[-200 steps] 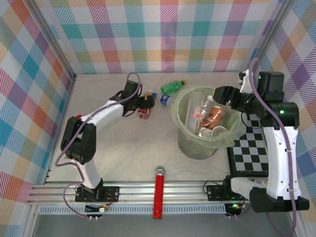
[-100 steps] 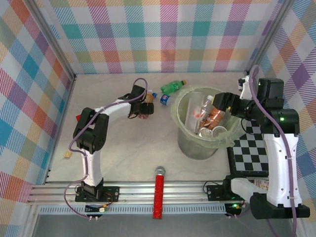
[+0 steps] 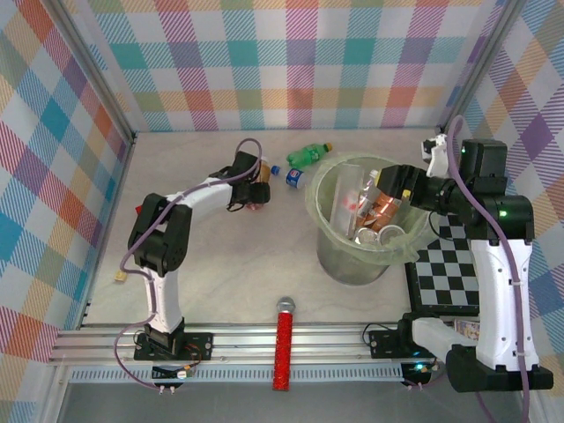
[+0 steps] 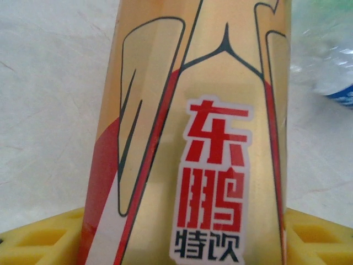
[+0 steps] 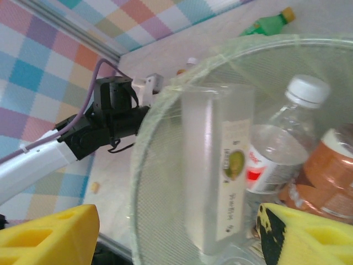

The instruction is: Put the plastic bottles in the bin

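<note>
On the far side of the tabletop (image 3: 229,264), your left claw (image 3: 256,183) reaches over an amber bottle (image 4: 209,138) with a gold and red label. In the left wrist view the bottle lies between the yellow pads (image 4: 38,240), one at each side. Its long axis runs up and down in that view. The pads look to be against its sides or just beside them; you cannot tell from here whether they are squeezing it. The bin (image 3: 352,260) stands to the right of this bottle, near it, so the carry would go rightward and up over the rim. Your right claw (image 3: 397,181) hangs above the bin's far right edge, spread wide and holding nothing, with several bottles lying in the bin beneath it. A green bottle (image 3: 308,155) and a blue-labelled bottle (image 3: 295,176) lie on the tabletop between the left claw and the bin.
</note>
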